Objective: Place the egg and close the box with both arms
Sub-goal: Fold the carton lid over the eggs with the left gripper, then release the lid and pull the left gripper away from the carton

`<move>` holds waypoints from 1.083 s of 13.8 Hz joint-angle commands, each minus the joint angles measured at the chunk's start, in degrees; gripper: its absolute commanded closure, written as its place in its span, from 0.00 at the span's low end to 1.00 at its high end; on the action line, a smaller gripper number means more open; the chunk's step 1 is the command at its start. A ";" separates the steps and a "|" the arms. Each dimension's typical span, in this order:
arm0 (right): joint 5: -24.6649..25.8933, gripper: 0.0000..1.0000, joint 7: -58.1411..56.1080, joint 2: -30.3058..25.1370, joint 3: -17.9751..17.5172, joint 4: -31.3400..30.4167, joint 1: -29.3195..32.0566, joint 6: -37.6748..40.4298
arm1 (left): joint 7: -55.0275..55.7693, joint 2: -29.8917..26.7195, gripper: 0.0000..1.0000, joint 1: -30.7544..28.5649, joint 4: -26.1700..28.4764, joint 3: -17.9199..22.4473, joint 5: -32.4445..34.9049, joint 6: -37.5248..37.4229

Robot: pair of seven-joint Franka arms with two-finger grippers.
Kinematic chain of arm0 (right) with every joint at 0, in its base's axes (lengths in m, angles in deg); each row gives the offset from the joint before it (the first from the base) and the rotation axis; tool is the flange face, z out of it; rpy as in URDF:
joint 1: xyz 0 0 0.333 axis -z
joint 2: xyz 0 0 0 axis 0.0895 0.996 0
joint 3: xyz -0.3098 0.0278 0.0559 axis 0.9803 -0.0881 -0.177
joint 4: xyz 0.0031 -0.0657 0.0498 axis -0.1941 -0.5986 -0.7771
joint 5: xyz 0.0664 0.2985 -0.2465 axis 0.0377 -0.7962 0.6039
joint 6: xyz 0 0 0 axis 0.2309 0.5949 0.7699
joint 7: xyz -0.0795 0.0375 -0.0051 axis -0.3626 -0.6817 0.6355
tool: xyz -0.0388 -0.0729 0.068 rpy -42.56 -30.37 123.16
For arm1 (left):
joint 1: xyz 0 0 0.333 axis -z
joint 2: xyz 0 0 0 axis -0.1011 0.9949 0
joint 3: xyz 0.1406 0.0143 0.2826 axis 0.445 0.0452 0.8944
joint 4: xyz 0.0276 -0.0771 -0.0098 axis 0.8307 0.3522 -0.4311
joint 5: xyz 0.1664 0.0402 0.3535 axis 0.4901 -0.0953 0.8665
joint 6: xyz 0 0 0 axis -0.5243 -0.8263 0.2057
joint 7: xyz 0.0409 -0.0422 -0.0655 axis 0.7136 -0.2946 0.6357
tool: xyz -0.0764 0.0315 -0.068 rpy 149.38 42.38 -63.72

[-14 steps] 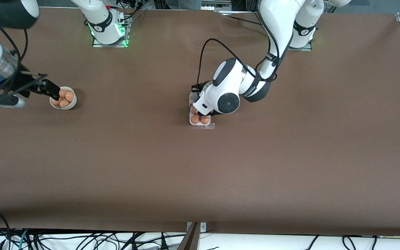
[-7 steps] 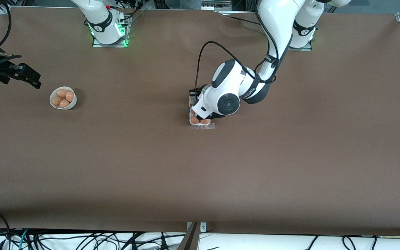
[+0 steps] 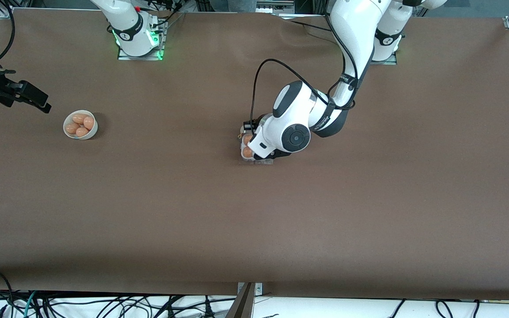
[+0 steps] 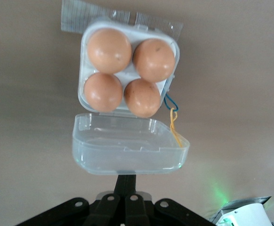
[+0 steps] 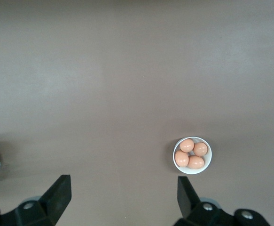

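Note:
The box [image 4: 121,77] sits mid-table with an orange-brown egg [image 4: 109,50] in each of its four cells. Its clear lid [image 4: 127,150] is swung open and lies flat beside the tray. My left gripper [image 4: 126,181] is shut and empty, with its tips at the lid's free edge. In the front view the left wrist housing covers most of the box [image 3: 242,154], where two eggs show. My right gripper [image 3: 42,102] is open and empty [image 5: 122,188], up over the table at the right arm's end, beside the bowl.
A round white bowl [image 3: 93,131] with several more eggs [image 3: 81,125] stands toward the right arm's end; it also shows in the right wrist view [image 5: 207,162]. Clear tape [image 3: 263,162] holds the box to the brown table. The left arm's black cable arcs above the box.
My right gripper has drawn back from over the bowl toward the right arm's end, empty. My left wrist has shifted a little over the box, covering more of it.

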 commanded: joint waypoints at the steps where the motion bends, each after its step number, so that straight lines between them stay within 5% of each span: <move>1: -0.71 0.00 -1.36 0.12 0.02 0.00 0.29 -0.24 | 0.56 0.92 1.00 0.01 -4.12 2.83 -0.44 -0.51; 6: -0.62 0.00 -1.36 0.83 -0.16 0.09 0.56 -0.59 | 0.29 0.22 0.91 0.01 -5.97 9.95 -0.09 -1.29; 9: -0.53 0.00 -1.36 0.83 -0.16 0.18 0.38 -0.94 | -0.40 -1.10 0.72 -0.77 -8.69 11.37 11.47 -8.38; 13: -0.45 0.00 -1.27 1.00 -0.16 0.18 0.38 -1.12 | -10.84 -2.06 0.31 -9.45 -14.30 11.28 17.04 -19.56; 15: -0.44 0.00 -1.27 1.09 -0.07 0.27 0.47 -1.12 | -17.34 -4.34 0.19 -12.98 -15.11 11.28 20.20 -20.37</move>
